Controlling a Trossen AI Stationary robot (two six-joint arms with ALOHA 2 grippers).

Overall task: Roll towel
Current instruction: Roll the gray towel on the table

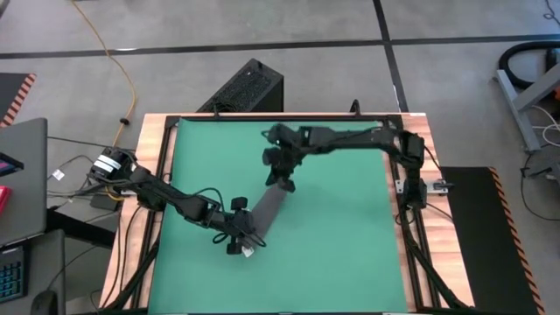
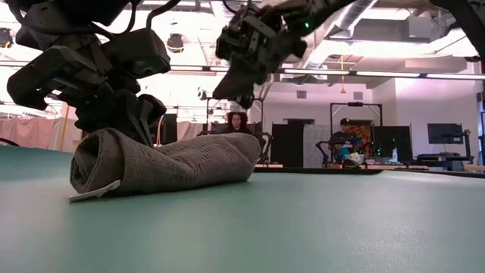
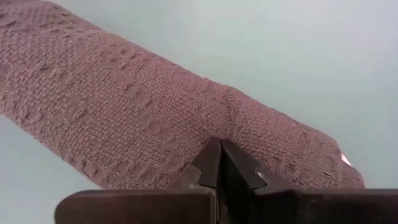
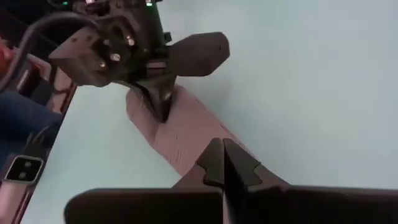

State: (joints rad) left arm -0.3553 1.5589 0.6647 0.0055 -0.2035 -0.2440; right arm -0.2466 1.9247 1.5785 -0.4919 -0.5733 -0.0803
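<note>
From above, the dark grey soft cloth towel (image 1: 269, 210) lies rolled into a long tube on the green mat (image 1: 341, 236) of the worktop. Its long side runs on a slant between the two hands. The left hand (image 1: 238, 234) is at the near end, by the small white tag (image 1: 249, 253). The right hand (image 1: 284, 182) is at the far end.

From table height, the roll rests flat. The left hand touches its top, and the right hand hangs just above it.

The left wrist view shows that hand's fingers (image 3: 219, 165) squeezed together, pressing on cloth and gripping nothing.

The right wrist view shows its fingers (image 4: 222, 163) shut too, holding nothing.
</note>
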